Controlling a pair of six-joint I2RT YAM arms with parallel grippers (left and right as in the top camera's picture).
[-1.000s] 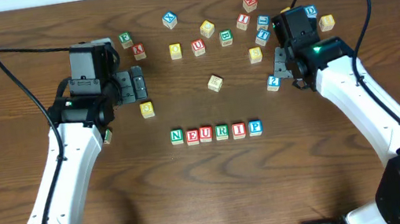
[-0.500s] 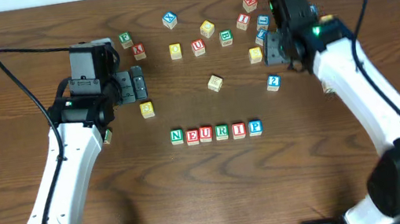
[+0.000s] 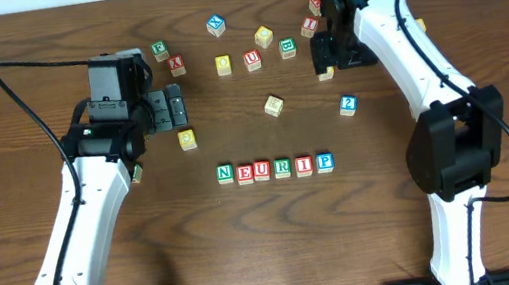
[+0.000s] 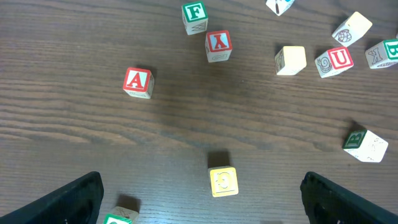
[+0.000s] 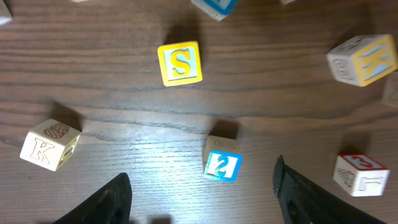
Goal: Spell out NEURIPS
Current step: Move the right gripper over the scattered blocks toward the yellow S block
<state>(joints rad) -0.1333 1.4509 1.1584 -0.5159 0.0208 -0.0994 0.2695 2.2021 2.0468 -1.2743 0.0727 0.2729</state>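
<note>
From overhead: across the middle of the brown wood-grain counter, a straight row of six small wooden alphabet cubes, side by side: green N cube, red E cube, red U cube, green R cube, red I cube, blue P cube, reading N-E-U-R-I-P. Beyond the row, a loose scatter of other lettered cubes. At the left edge of that scatter, the left end effector, with a yellow-faced wooden cube just on its near side. Over the right part of the scatter, the right end effector, well apart from the row.

From the left wrist: fingers spread wide at the lower corners, gripping nothing. Yellow-faced wooden cube on the counter between them. Red A cube farther off to the left, on its own.

From the right wrist: fingers parted, empty. Yellow S cube flat on the counter, letter up, alone ahead. Blue-faced cube marked 2 nearer, between the fingers in this view. Pale K cube off to the left. None of the three touching.
</note>
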